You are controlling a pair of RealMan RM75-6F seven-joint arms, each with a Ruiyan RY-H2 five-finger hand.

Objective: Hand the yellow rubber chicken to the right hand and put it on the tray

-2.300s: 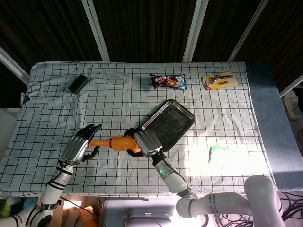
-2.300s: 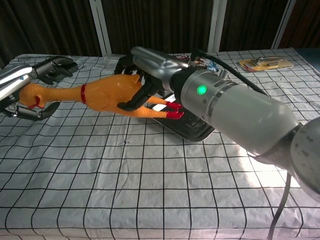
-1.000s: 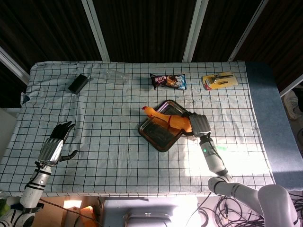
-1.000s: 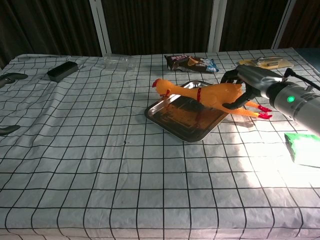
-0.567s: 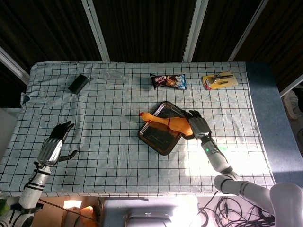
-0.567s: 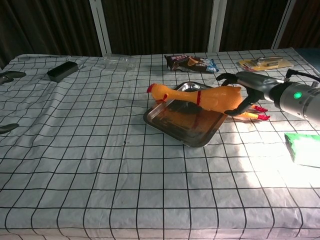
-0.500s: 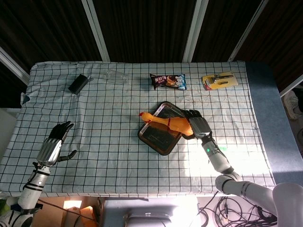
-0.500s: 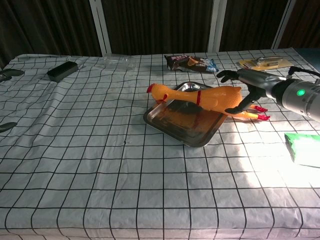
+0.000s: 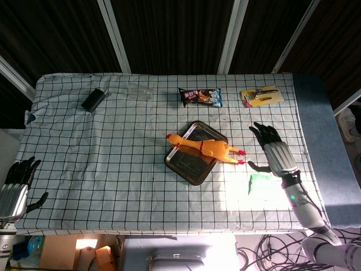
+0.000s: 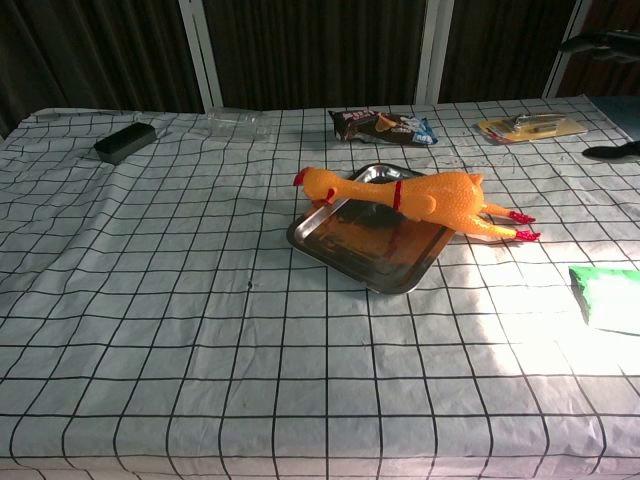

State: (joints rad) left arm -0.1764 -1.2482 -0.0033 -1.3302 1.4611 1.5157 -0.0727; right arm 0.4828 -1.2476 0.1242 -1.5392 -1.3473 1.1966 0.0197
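The yellow rubber chicken [image 9: 204,148] [image 10: 420,193] lies across the dark metal tray [image 9: 186,165] [image 10: 350,243], its head past the tray's left rim and its red feet past the right rim. My right hand [image 9: 275,151] is open, fingers spread, to the right of the tray and apart from the chicken. In the chest view only its fingertips [image 10: 600,44] show at the top right edge. My left hand [image 9: 14,188] is open at the table's near left corner, far from the tray.
A green packet [image 9: 260,184] [image 10: 604,297] lies near the right hand. At the back are a snack bag [image 9: 201,97], a yellow tool card [image 9: 260,95], a clear bottle [image 9: 138,90] and a black box [image 9: 93,100].
My right hand has let go of the chicken and drawn back to the right, leaving it lying on the tray. My left hand has pulled back to the near left corner.
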